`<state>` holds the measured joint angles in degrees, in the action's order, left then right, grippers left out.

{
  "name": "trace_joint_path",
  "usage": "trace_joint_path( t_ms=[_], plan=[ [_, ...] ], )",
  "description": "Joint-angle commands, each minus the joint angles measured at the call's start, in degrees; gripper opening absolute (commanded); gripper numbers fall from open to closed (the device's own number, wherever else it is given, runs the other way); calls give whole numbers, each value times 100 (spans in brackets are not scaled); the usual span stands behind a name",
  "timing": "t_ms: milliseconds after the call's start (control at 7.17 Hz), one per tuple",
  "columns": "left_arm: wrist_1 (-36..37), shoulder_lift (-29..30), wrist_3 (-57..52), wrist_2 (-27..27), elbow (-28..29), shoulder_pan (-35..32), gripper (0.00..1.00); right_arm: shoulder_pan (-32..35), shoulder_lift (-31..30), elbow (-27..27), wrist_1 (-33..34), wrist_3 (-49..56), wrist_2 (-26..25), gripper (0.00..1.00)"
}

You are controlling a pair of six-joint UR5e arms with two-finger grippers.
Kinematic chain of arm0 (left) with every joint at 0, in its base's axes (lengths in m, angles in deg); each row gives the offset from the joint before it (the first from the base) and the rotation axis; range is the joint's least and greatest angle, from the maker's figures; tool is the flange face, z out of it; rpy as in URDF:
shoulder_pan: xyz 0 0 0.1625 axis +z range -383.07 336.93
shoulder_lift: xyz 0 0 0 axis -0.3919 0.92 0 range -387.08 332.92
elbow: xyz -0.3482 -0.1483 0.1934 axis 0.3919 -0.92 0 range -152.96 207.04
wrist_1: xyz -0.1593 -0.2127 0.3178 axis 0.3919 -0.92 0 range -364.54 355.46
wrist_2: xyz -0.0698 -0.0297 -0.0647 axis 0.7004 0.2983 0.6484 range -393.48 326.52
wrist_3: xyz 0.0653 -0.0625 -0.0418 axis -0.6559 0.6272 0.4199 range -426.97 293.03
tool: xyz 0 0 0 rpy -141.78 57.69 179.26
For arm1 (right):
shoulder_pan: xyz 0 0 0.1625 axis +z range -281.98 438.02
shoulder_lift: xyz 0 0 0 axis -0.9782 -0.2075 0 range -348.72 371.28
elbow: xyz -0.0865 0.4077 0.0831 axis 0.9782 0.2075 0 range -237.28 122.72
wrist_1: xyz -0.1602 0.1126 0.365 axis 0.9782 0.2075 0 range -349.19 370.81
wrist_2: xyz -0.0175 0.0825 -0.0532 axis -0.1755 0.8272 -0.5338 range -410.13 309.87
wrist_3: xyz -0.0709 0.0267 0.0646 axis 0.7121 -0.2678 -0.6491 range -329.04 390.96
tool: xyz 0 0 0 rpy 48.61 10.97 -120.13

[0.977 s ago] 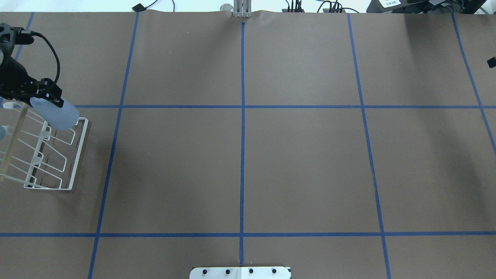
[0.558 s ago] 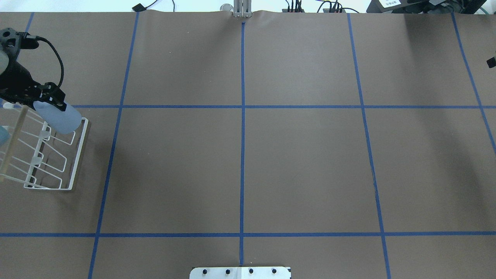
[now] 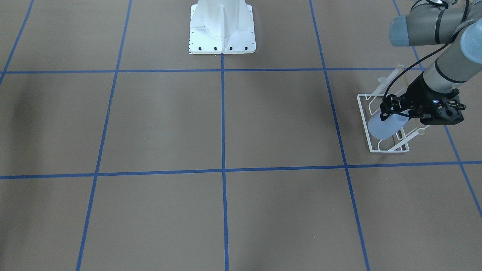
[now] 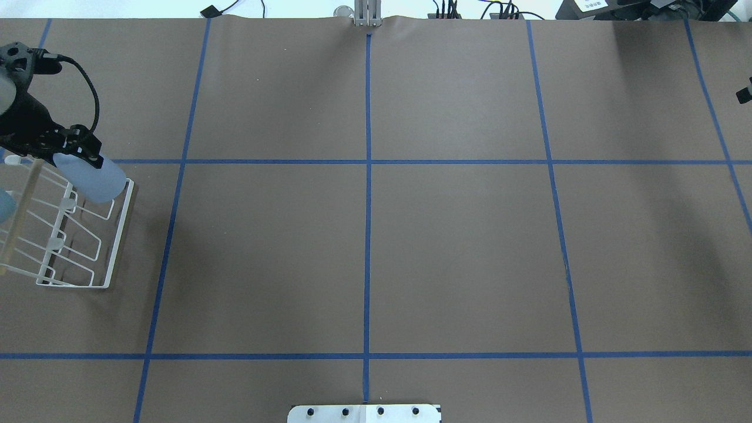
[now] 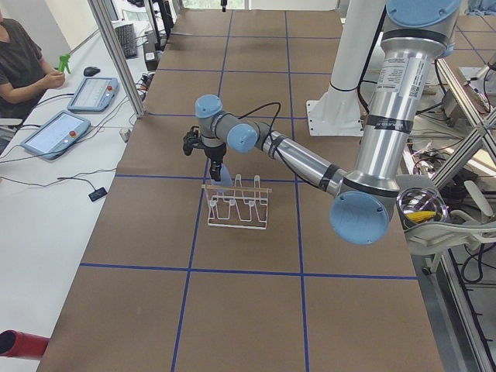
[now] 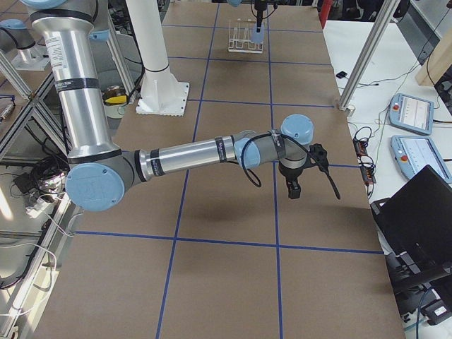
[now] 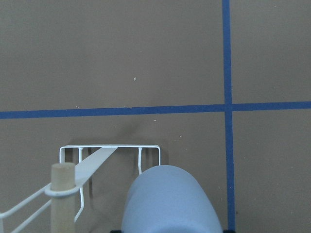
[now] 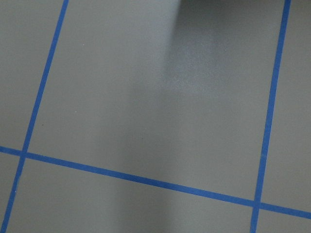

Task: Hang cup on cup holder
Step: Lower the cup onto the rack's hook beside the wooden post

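1. At the left edge of the desk (image 4: pixel 264 264) in the overhead view, the left end effector (image 4: pixel 79 154) (image 3: pixel 393 110) had its fingers closed on the cup (image 4: pixel 97 176) (image 3: pixel 380 128). It gripped the cup at the end nearest the wrist.
2. The cup's long axis ran steeply downward from the end effector, leaning a little toward the middle of the desk. In the left wrist view its smooth, rounded, closed end (image 7: pixel 170 199) pointed away from the camera, and no rim showed.
3. The cup hung over the end of the cup holder (image 4: pixel 120 235) (image 3: pixel 388 151) farthest from the robot. It was just beside the tip of the tan wooden rod (image 4: pixel 19 217) (image 7: pixel 62 199). Whether it touched the wires could not be told.
4. The cup holder stood upright on its rectangular base frame, with its long side running toward and away from the robot.
5. Blue tape lines (image 4: pixel 368 235) divided the brown desk cover into rectangles, and the white robot pedestal (image 3: pixel 222 26) stood on the centre line.
6. The right end effector (image 6: pixel 292 189) hung above bare cover well to the right, far from the cup. How wide it stood open could not be told.
7. A white label (image 4: pixel 593 4) on dark equipment beyond the desk's far right corner was too small to read.
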<state>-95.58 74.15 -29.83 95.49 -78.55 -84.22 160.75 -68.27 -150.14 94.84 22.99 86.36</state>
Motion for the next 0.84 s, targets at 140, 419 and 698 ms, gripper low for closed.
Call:
trace_joint_path(
  t_ms=[140, 419, 698],
  plan=[
    [7, 3, 4, -3, 3, -2, 76, -2, 0, -13, 0, -3, 0, 99],
    [7, -6, -5, -3, 3, -2, 97, -2, 0, -13, 0, -3, 0, 99],
    [7, 11, 4, 6, -58, -2, 97, -2, 0, -22, 0, -3, 26, 99]
  ],
)
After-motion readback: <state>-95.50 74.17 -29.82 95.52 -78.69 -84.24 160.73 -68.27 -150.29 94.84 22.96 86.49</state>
